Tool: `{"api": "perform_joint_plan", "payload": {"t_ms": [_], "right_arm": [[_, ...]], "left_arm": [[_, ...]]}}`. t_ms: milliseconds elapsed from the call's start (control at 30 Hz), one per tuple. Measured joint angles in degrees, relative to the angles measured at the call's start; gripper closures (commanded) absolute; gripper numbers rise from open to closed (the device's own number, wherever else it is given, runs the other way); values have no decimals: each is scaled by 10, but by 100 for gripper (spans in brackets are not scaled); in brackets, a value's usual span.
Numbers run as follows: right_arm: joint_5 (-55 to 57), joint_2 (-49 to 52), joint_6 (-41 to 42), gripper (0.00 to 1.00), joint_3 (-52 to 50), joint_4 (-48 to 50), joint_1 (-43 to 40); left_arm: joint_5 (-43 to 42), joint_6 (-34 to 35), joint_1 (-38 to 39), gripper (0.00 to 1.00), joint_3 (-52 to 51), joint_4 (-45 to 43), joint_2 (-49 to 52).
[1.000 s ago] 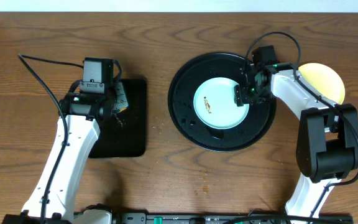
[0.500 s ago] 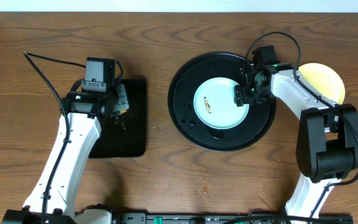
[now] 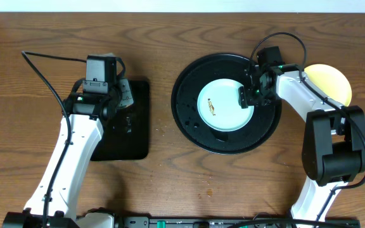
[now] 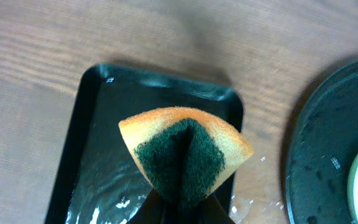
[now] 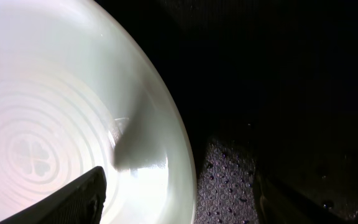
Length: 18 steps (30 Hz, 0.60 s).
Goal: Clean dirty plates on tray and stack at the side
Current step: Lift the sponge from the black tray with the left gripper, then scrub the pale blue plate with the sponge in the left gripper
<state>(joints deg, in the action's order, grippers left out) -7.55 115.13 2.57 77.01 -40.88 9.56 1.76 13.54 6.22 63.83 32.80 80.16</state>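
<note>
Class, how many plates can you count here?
2: a mint plate on the round tray; a yellow plate on the table right of it. Others may be hidden.

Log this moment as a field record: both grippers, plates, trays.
left gripper: shut on sponge, above rectangular tray
right gripper: open, straddling mint plate's right rim
mint plate: on round tray, brown smear near centre
yellow plate: off the round tray, at its right

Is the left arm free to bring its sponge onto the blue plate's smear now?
Probably yes: the smear lies uncovered left of centre, and the right gripper stands only at the far right rim of the plate.
</note>
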Motion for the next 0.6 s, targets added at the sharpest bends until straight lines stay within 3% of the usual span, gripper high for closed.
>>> {"api": "perform_joint_plan", "payload": {"t_ms": [433, 467, 600], "right_arm": [[0, 0, 0, 29, 0, 0, 0], [0, 0, -1, 34, 0, 0, 0], [-1, 0, -1, 83, 0, 2, 0]], "left_arm": [[-32, 5, 0, 93, 0, -8, 29], [-50, 6, 0, 93, 1, -4, 39], [-124, 12, 5, 93, 28, 32, 96]]}}
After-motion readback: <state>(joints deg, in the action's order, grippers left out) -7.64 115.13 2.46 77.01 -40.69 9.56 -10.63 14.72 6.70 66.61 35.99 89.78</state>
